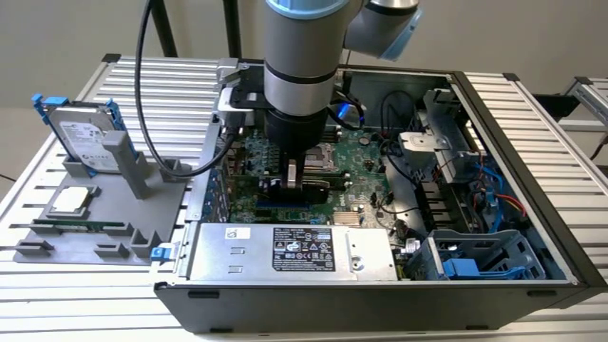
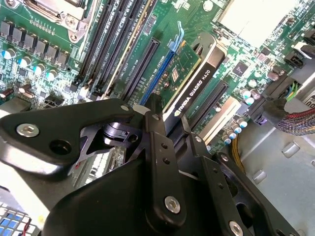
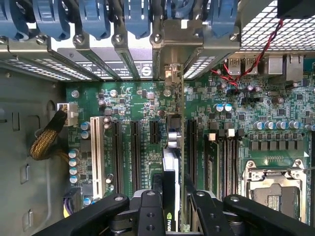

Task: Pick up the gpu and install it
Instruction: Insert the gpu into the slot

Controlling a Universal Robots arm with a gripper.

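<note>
1. Currently, the gripper [image 1: 296, 184] is inside the computer case [image 1: 532, 128], jaws closed on the gpu [image 2: 189, 73], held on edge over the motherboard [image 3: 133, 105].
2. Judged step: installation; the card's edge must align with a slot [image 3: 134, 147].
3. Clearance is tight: neighbouring slots, rear brackets [image 3: 147, 29] and cables [image 1: 494, 182] sit close.

We see our arm [image 1: 300, 50] as a silver-grey cylinder with pale blue joint caps and a black wrist collar. Our gripper [image 2: 170, 129] is matte black, its linkage bars studded with silver screws, lower frame.
</note>
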